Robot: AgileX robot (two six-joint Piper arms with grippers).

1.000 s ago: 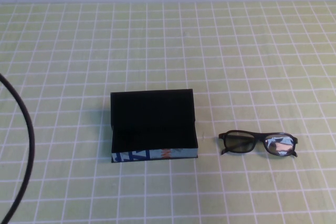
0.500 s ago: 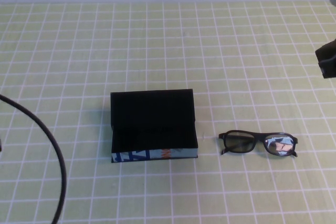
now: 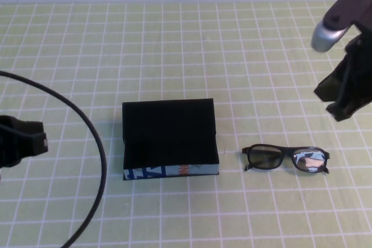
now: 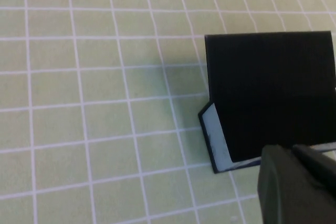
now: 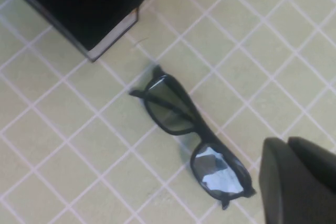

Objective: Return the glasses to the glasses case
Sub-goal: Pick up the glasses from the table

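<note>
The glasses [image 3: 285, 158] lie on the counter [image 3: 174, 45] at the near right, and the right end effector [image 3: 343, 94] hangs above and just beyond them, a little to their right, so the coming move looks like a short descent toward the near side and slightly leftward. Their long axis runs left to right across the counter, with the folded temples tucked under the lenses, their tips poking out on the near side. The right arm is plainly the nearer one; the left end effector [image 3: 20, 140] sits at the left edge, well apart from the glasses and on the other side of the glasses case [image 3: 170, 137]. Both end effectors stand shut.

The glasses have a thick black plastic frame with rectangular lenses; the right lens throws back a bright reflection, the left one reads as dull grey-green. In the right wrist view the glasses [image 5: 191, 142] rest flat and clear of the case corner [image 5: 94, 14], not touching it.

The case sits near the centre, just left of the glasses with a gap between, a black box with its light blue printed strip facing the near side. Nothing is in it yet
</note>
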